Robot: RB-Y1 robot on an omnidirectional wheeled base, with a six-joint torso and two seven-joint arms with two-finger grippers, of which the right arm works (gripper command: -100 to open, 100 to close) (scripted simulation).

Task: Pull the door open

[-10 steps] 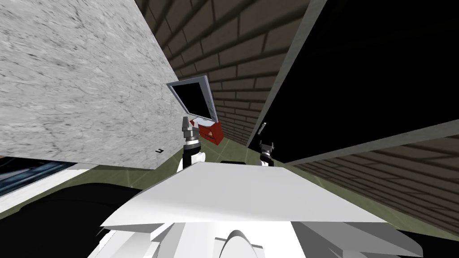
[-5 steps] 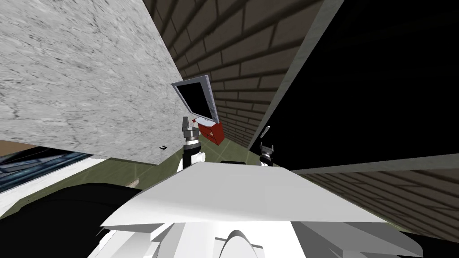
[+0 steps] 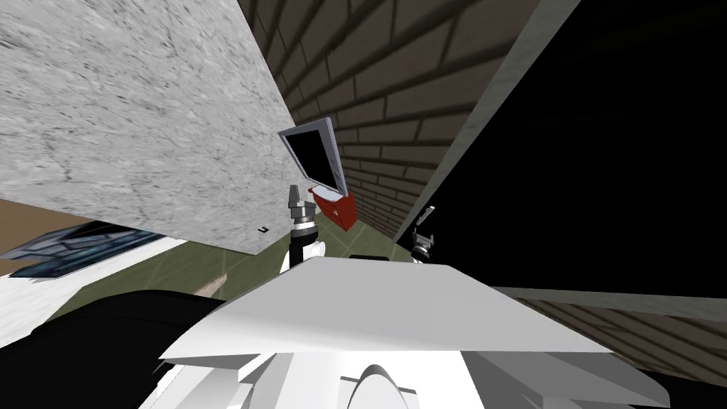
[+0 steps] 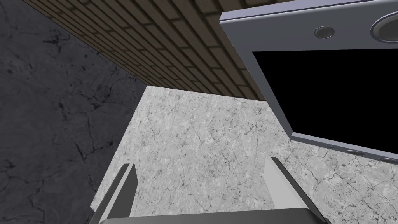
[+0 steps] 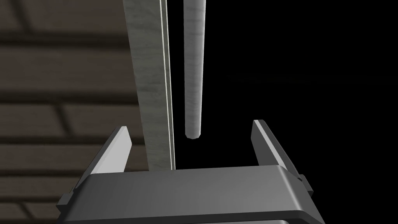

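Item, right gripper (image 5: 192, 146): fingers were set wide apart and nothing was held. Item, door handle (image 5: 193, 77) (a slim grey rod): its tip was found just inside the gap between the two fingertips, short of the gripper's dark body and touched by neither finger. The door's grey edge (image 5: 149, 77) was recorded just beside the handle, toward the brick wall (image 5: 58, 77), with a black area on the handle's other side. Item, left gripper (image 4: 204, 186): fingers were spread and empty, pointed at a grey marbled wall (image 4: 202, 136) near a grey-framed black panel (image 4: 330, 89).
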